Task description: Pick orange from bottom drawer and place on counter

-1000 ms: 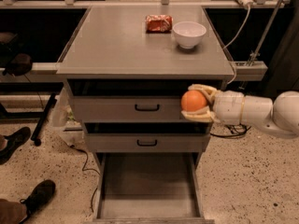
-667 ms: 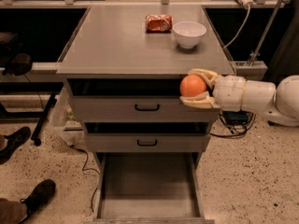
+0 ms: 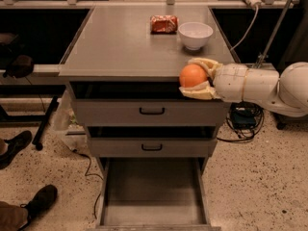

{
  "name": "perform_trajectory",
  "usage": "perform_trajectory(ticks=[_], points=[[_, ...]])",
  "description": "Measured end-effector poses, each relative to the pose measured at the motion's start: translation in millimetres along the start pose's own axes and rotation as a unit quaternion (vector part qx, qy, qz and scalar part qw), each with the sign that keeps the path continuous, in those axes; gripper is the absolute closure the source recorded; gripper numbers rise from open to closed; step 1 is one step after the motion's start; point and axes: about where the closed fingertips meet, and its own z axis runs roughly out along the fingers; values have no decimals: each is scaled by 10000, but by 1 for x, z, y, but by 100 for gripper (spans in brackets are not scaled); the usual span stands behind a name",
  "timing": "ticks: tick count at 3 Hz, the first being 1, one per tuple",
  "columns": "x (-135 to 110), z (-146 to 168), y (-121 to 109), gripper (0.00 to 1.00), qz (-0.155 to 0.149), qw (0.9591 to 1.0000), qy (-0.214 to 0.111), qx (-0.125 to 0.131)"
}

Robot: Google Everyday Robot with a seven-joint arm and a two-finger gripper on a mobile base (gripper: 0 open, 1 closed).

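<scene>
I have the gripper (image 3: pixel 194 77) clamped on the orange (image 3: pixel 192 74) right at the counter's (image 3: pixel 120 42) front edge, bare top to its left, white bowl (image 3: pixel 195 34) and red packet (image 3: pixel 163 23) beyond it, the bottom drawer (image 3: pixel 151 191) open far below

Smooth round orange (image 3: pixel 192 74) held at counter (image 3: pixel 120 42) edge.
It is clamped in the gripper (image 3: pixel 189 77) at the front-right corner; bottom drawer (image 3: pixel 151 191) is pulled open.

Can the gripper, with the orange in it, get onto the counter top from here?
Probably yes. The gripper, shut on the orange, is at the front edge of the counter, and the surface beside it is bare; the bowl and packet stand farther back.
</scene>
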Motion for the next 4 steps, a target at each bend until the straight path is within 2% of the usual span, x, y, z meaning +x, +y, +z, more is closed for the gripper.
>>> perform_trajectory(ticks=[1, 2, 3, 4], points=[[1, 1, -4, 100, 87, 9997, 209, 136], [-1, 21, -35, 100, 117, 9952, 840, 496], [5, 53, -74, 100, 110, 9873, 1374, 789], [6, 111, -95, 100, 251, 9872, 1424, 670]])
